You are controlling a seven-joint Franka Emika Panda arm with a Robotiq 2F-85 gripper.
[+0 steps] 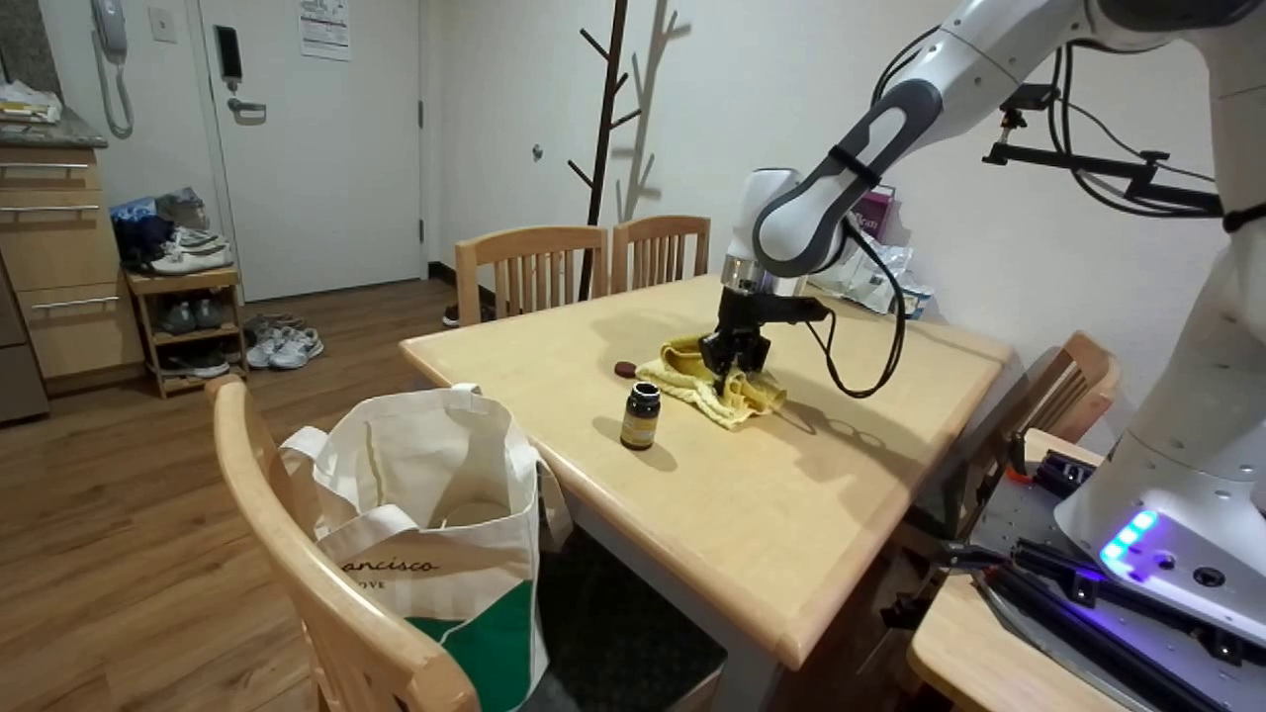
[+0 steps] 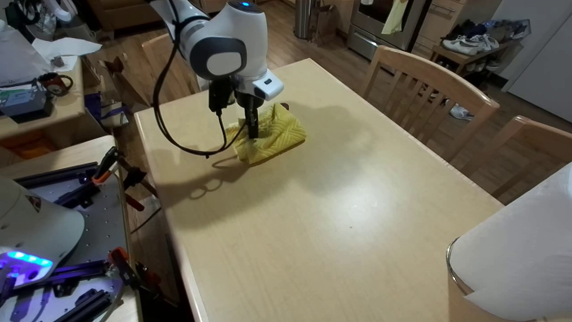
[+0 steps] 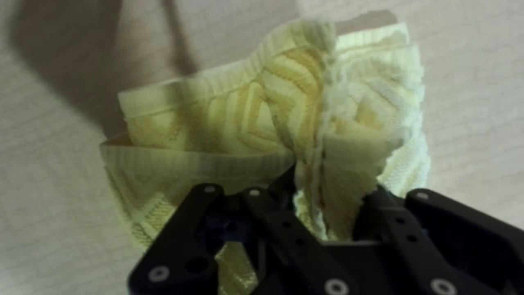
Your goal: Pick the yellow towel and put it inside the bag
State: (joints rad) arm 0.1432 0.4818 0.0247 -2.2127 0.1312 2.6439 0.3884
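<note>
Grasping seemed the step in hand: low in the wrist view, the Robotiq gripper (image 3: 333, 194) appeared to pinch a bunched ridge of the yellow towel (image 1: 680, 384), which lay on the dining table (image 1: 771, 524), just right of centre in an exterior view. The next move called for a lift, clear of the dark bottle (image 1: 640, 420), toward the canvas tote bag (image 1: 475, 569) at lower left. The towel looked rumpled, chevron-patterned, ribbed at its hem.
</note>
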